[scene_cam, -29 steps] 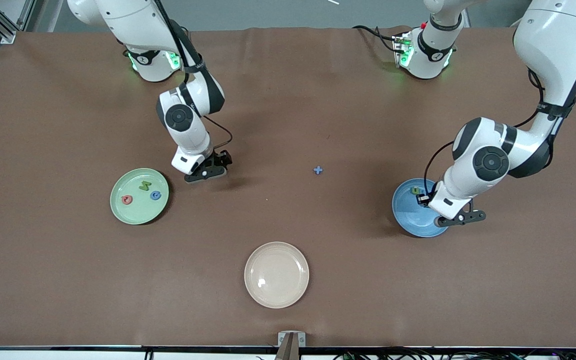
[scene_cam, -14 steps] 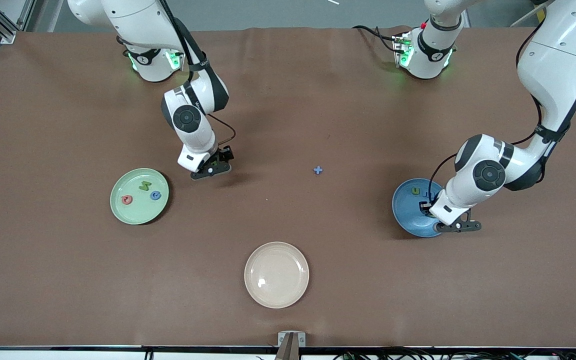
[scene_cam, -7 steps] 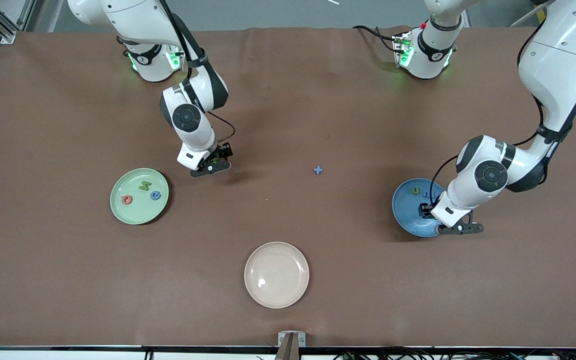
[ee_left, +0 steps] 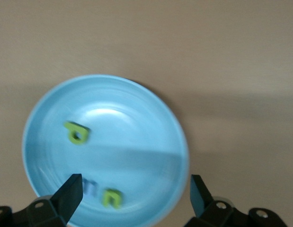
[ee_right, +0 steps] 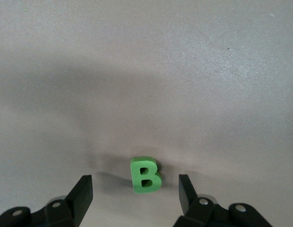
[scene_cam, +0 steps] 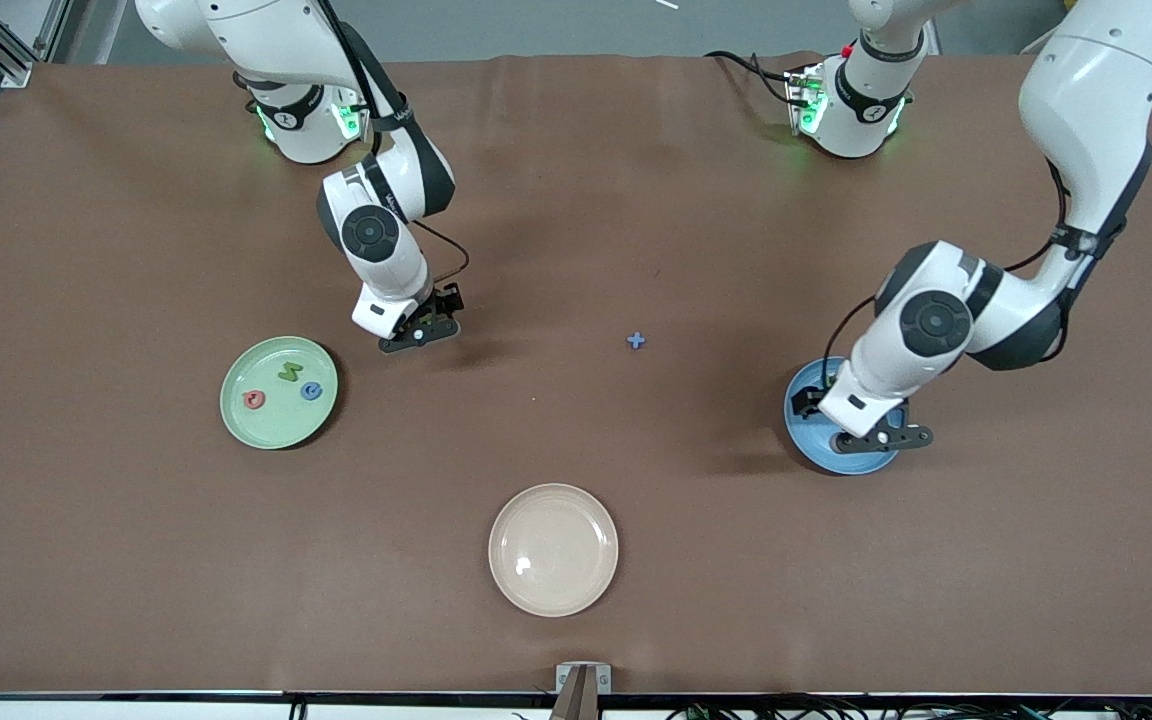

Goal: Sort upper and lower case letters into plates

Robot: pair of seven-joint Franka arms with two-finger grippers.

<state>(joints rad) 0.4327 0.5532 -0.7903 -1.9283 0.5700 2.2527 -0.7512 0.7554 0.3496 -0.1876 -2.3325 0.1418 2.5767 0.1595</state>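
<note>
Pale green plate (scene_cam: 279,392) sits on the brown worktop (scene_cam: 576,560) toward the right arm's end, holding three letters: a red one (scene_cam: 253,400), a green N (scene_cam: 289,372) and a blue one (scene_cam: 311,391); shapes of red and blue unclear. Right tool (scene_cam: 419,335) hangs low over bare worktop just beside that plate, fingers (ee_right: 81,196) spread and released, a green "B" (ee_right: 145,174) lying flat on the worktop between them, readable in the right wrist view, untouched. Cream-white plate (scene_cam: 553,549) sits nearest the front camera, mid worktop. Blue cross-like t (scene_cam: 636,341) lies alone mid worktop, well apart from both plates. Blue plate (scene_cam: 806,425) sits toward the left arm's end; left tool (scene_cam: 871,440) is over it, fingers (ee_left: 70,195) wide apart, gripping nothing. In the plate: a green p (ee_left: 77,133), a blue letter (ee_left: 91,188) and a green u (ee_left: 111,197) just beside it; blue one blurred, unreadable. No brand marks legible.
</note>
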